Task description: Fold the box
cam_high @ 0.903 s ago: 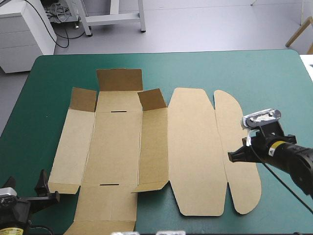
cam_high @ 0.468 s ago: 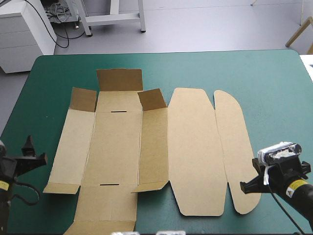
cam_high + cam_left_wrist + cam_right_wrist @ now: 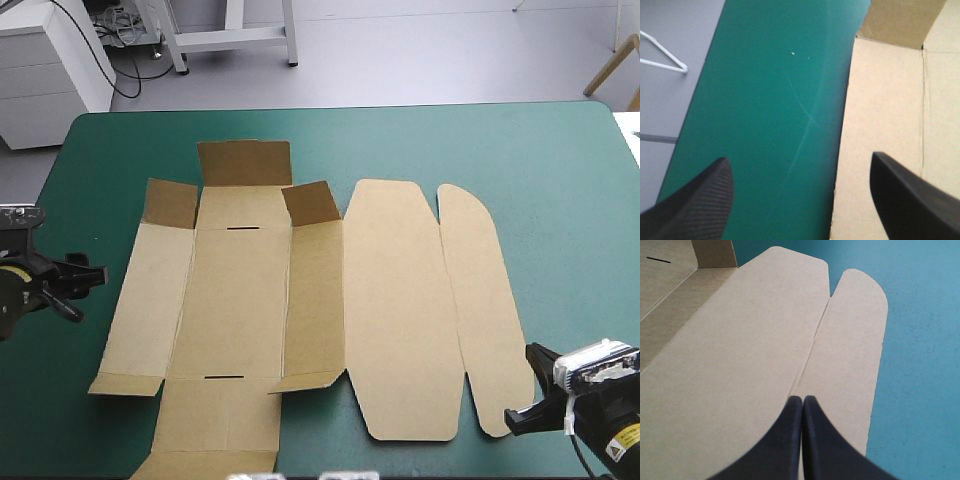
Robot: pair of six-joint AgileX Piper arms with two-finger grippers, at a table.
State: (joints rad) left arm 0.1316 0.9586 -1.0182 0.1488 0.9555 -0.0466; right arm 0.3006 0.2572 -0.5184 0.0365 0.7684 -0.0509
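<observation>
The brown box [image 3: 240, 300] lies as a flat cut sheet across the middle of the teal-green table, with three short flaps [image 3: 243, 162] raised at its far end. Its wide lid panel [image 3: 400, 310] and rounded tuck flap [image 3: 490, 320] lie flat on the right. My left gripper [image 3: 85, 290] stands open over bare cover just left of the box's left side panel. In the left wrist view the left gripper [image 3: 799, 157] has the box [image 3: 885, 100] edge between its fingers. My right gripper [image 3: 512, 420] is shut at the near right. In the right wrist view the right gripper [image 3: 802, 399] sits above the crease of the box [image 3: 740, 340].
Bare teal-green cover [image 3: 560, 180] runs along the far side and the right of the box. The table's left edge [image 3: 695, 100] passes close beside my left gripper, with grey floor beyond it. The box's near flap [image 3: 215, 440] reaches the table's near edge.
The left gripper moved from the near left corner farther along the table's left side. The right gripper drew back from beside the tuck flap to the near right. The box stayed put.
</observation>
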